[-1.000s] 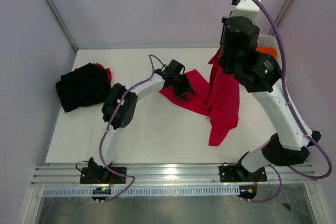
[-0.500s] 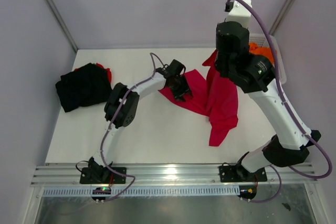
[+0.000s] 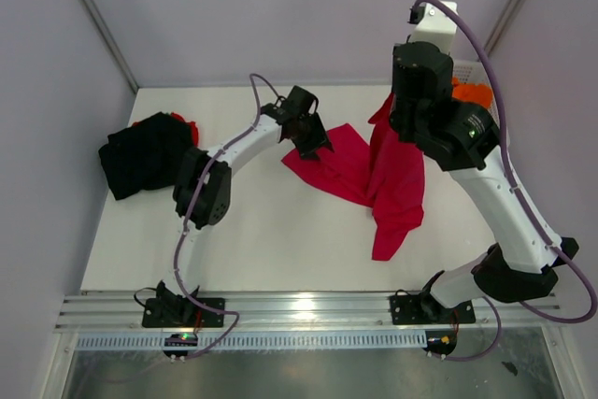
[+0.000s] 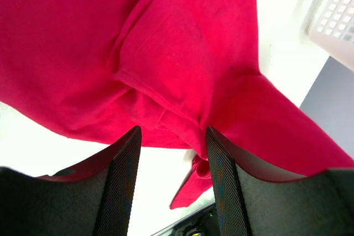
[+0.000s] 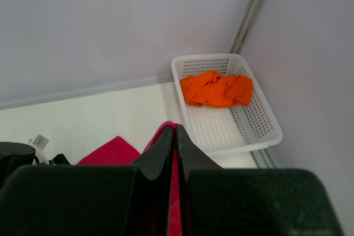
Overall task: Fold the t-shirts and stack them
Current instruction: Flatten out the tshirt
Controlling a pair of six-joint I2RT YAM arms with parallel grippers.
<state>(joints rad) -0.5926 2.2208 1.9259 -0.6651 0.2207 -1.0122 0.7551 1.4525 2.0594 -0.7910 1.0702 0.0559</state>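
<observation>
Well, red tee (image 3: 397, 184) limp, light; R gripper (image 5: 176, 132) pinches it, L gripper (image 4: 172, 134) jaws apart; grab its 9-o'clock edge.

You will find no text, brand, number or sign to read here: the crimson t-shirt (image 3: 397, 184), the orange t-shirt (image 5: 217, 89) and the white basket (image 5: 221, 128) carry no legible marking

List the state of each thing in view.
Crimson shirt: unfolded, one part lifted, rest lying rumpled.
Black shirt: heaped at the far left.
Orange shirt: crumpled, in the basket.
Basket: upright, holding the orange shirt.
Left end effector: open, over the crimson shirt.
Right end effector: shut on the crimson shirt.
</observation>
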